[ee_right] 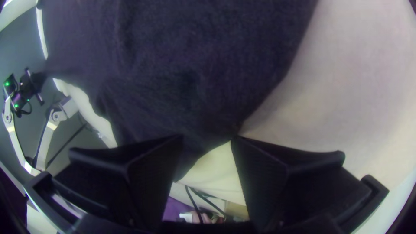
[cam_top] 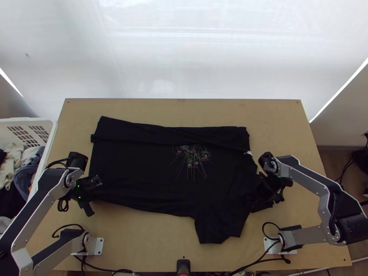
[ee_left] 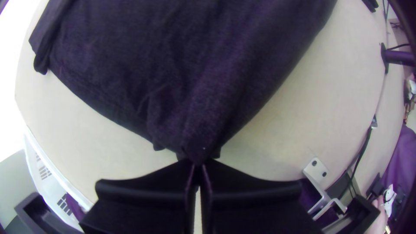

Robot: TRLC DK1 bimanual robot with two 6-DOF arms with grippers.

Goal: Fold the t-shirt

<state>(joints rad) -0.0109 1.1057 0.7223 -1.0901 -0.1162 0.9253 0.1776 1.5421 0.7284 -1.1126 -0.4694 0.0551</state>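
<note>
A black t-shirt (cam_top: 152,168) lies spread across the table, its far edge folded over in a long strip and one sleeve sticking out toward the near edge. At its left end, my left gripper (cam_top: 91,195) holds the near corner; in the left wrist view the left gripper (ee_left: 198,167) is shut on gathered shirt cloth (ee_left: 195,104). Over the shirt's right end stands my right gripper (cam_top: 262,195). The right wrist view has the right gripper (ee_right: 208,143) open, with shirt fabric (ee_right: 186,86) at and between its fingers.
A white basket (cam_top: 53,138) with clothes stands left of the table. Bare wooden table (cam_top: 184,110) runs along the far edge and at the near side (cam_top: 152,230). A small black device (cam_top: 183,267) sits at the near edge, with cables beside it.
</note>
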